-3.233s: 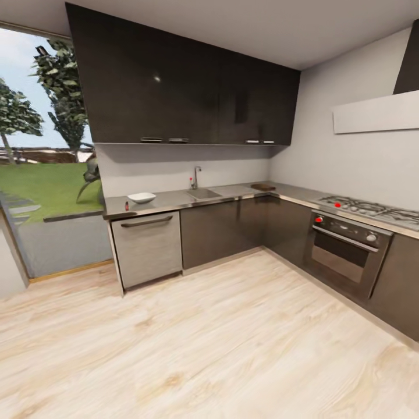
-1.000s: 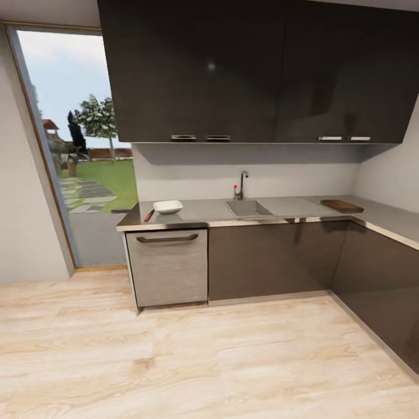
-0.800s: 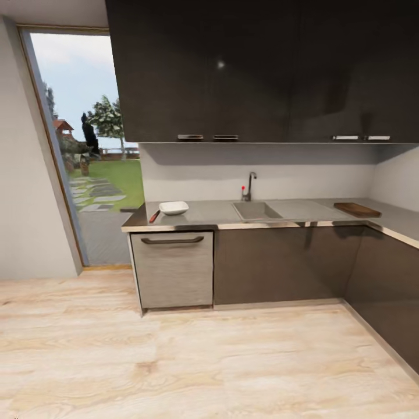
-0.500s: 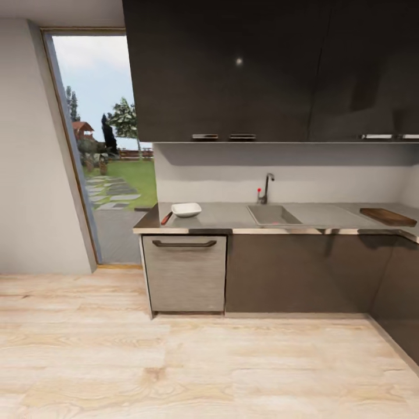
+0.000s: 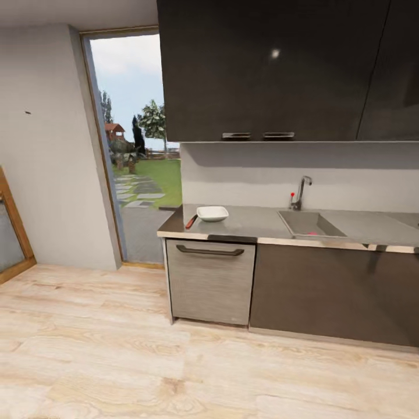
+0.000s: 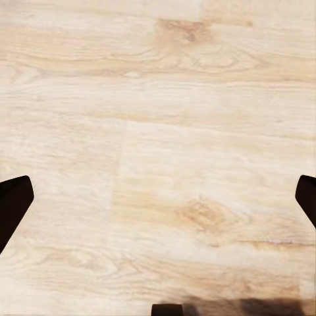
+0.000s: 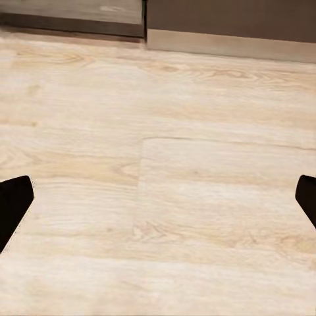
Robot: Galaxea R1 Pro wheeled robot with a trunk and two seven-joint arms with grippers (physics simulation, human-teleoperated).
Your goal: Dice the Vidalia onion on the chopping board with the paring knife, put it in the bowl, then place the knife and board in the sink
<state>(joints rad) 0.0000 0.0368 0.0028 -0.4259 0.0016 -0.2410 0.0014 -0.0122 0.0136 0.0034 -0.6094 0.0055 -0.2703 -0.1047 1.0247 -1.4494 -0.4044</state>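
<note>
**Approaching the sink from across the floor, with nothing yet in hand**

Standing well back on the pale wood floor, the robot faces the bench and no step of the onion work has begun. The white bowl sits near the bench's window end, and just beside it lies a slim thing with a reddish handle, probably the paring knife. The sink is recessed farther along, under its chrome tap. A faint pinkish spot at the basin's near edge may be the Vidalia onion, though it is too small to be sure.

The left tool and the right tool both hang over bare floor, their dark fingertips spread wide at the frame edges and grasping nothing.

The main risks lie in the approach. Stopping too far toward the window would leave the sink out of easy reach. Driving in too close could knock the base against the dark lower cabinets or the grey appliance front. A round onion in a smooth basin will likely roll away from a careless pinch.
</note>
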